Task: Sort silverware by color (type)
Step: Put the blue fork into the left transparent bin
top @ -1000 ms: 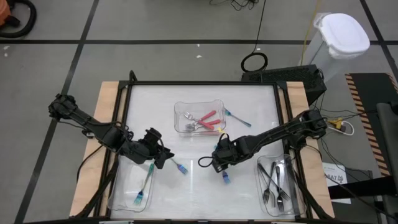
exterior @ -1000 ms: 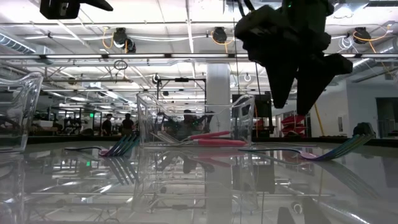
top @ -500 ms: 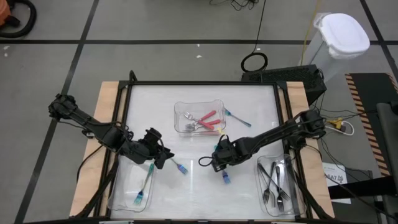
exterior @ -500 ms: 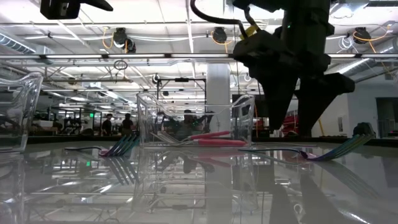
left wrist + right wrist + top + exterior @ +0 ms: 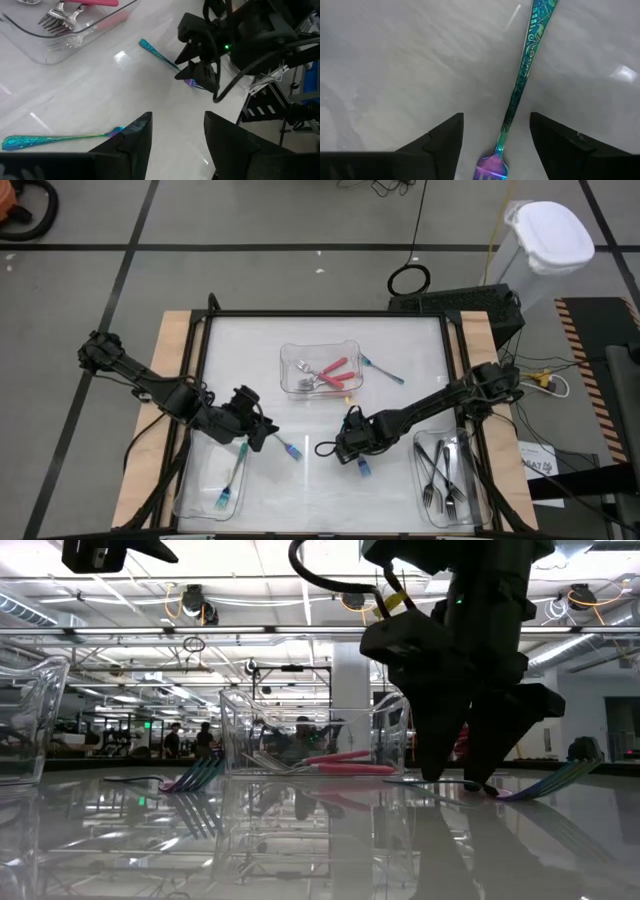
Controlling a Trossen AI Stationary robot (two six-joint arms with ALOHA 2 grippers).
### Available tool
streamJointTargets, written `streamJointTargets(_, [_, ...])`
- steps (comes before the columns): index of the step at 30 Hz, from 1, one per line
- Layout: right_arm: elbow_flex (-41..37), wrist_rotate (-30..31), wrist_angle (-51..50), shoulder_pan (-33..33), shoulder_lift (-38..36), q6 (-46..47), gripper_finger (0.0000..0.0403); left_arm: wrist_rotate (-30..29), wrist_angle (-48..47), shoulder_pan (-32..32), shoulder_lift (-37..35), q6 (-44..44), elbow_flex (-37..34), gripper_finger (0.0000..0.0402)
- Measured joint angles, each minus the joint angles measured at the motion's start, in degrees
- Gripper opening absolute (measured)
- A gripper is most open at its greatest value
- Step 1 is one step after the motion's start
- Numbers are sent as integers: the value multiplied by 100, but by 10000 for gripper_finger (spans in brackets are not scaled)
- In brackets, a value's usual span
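My right gripper (image 5: 352, 448) (image 5: 496, 127) is open and low over the table. Its fingers stand on either side of a teal-handled fork (image 5: 521, 85) (image 5: 365, 467) lying flat, without touching it. In the low view its fingertips (image 5: 432, 776) are down near the tabletop. My left gripper (image 5: 260, 435) (image 5: 177, 125) is open, beside a second teal utensil (image 5: 291, 450) (image 5: 60, 138) on the table. A third teal one (image 5: 382, 368) lies right of the centre tray.
The centre clear tray (image 5: 290, 352) holds the pink-handled pieces (image 5: 330, 373). The near-left tray (image 5: 185, 498) holds a teal fork (image 5: 230, 480), and the near-right tray (image 5: 420, 442) holds dark grey forks (image 5: 445, 470). A raised frame (image 5: 320, 314) runs around the tabletop.
My right gripper has come down toward the table and shifted a little toward the near-left, ending with its open fingers around the teal fork. The forks have stayed in place.
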Motion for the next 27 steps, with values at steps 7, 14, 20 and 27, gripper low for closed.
streamJointTargets(7, [-9, 19, -70, 10, 9, -36, 160, 0, -126, 0, 0, -2, -2, 178])
streamJointTargets(14, [-9, 21, -258, 10, 13, -4, 85, -2, -129, 1, 0, 12, -2, 178])
streamJointTargets(20, [-11, 3, -305, 10, 15, -14, 32, -4, -162, 0, 0, 28, -2, 178])
streamJointTargets(27, [-11, -144, -202, 10, 11, -8, 13, -31, -166, 0, 0, 28, -2, 178])
